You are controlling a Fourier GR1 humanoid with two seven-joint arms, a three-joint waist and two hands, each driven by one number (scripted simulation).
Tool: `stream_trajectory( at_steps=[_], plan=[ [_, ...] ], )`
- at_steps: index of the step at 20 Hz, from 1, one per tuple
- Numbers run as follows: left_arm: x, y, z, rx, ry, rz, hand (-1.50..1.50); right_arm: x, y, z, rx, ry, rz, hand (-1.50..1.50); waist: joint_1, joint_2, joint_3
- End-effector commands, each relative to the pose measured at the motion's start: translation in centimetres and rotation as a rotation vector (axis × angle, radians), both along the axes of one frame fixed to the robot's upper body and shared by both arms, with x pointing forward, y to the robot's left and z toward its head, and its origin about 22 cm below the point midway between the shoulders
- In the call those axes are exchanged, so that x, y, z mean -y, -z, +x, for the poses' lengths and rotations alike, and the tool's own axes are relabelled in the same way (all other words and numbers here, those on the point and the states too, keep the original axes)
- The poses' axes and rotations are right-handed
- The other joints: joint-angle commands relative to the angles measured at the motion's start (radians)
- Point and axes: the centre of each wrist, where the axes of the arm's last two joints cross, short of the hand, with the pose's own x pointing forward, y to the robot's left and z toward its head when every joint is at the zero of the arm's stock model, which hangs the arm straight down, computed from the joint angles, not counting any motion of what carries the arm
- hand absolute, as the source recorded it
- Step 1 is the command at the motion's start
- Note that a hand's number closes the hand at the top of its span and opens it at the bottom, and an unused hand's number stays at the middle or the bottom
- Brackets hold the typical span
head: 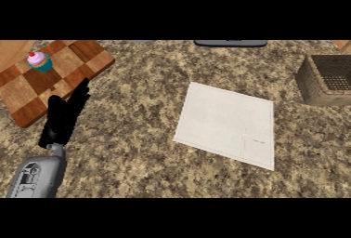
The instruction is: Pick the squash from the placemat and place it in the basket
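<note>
1. A speckled brown stone counter fills the view, seen from steeply above.
2. A pale, square placemat lies flat near the middle, turned at a slight angle. Its surface is bare.
3. I cannot find the squash anywhere in this view, neither on the placemat nor beside it.
4. A woven basket stands at the right edge, well apart from the placemat's upper right corner. Only part of it shows, and what I can see of its dark inside holds nothing I can make out.
5. The left hand shows at the left side, on a grey forearm coming up from the lower edge. Its black fingers are straight and held together, pointing up and slightly right, holding nothing.
6. The fingertips lie over the edge of a checkered wooden cutting board in the upper left corner.
7. A small cupcake with pink frosting sits on that board.
8. A dark grey object shows partly at the top edge.
</note>
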Motion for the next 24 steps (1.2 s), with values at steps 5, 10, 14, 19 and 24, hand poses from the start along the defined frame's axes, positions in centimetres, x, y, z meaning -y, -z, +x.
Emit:
stream_trajectory(
  at_steps=[5, 10, 14, 19, 24],
  plan=[
    [0.7, 0.6, -0.8, 0.008, -0.005, 0.016, 0.00, 3.7, 4.9, 0.5, -0.035, -0.024, -0.002, 1.50, 0.004, -0.001, 0.000],
    [0.6, 1.6, -1.1, 0.002, 0.005, -0.002, 0.00, 2.8, 9.4, 2.5, -0.111, -0.042, 0.137, 1.50, 0.001, -0.001, 0.000],
    [1.0, -0.1, 0.2, 0.017, 0.019, -0.002, 0.00, 5.1, 10.7, 1.8, -0.053, 0.020, 0.298, -1.50, 0.011, 0.005, 0.001],
    [2.3, 1.0, -0.3, 0.008, 0.002, -0.008, 0.00, 6.2, 11.5, 1.2, 0.066, -0.011, 0.332, -1.50, 0.004, 0.000, 0.001],
    [1.9, 0.6, 0.5, 0.005, 0.009, 0.005, 0.00, 8.0, 11.2, 0.0, 0.270, 0.006, 0.393, -1.50, 0.006, 0.007, 0.002]
  ],
)
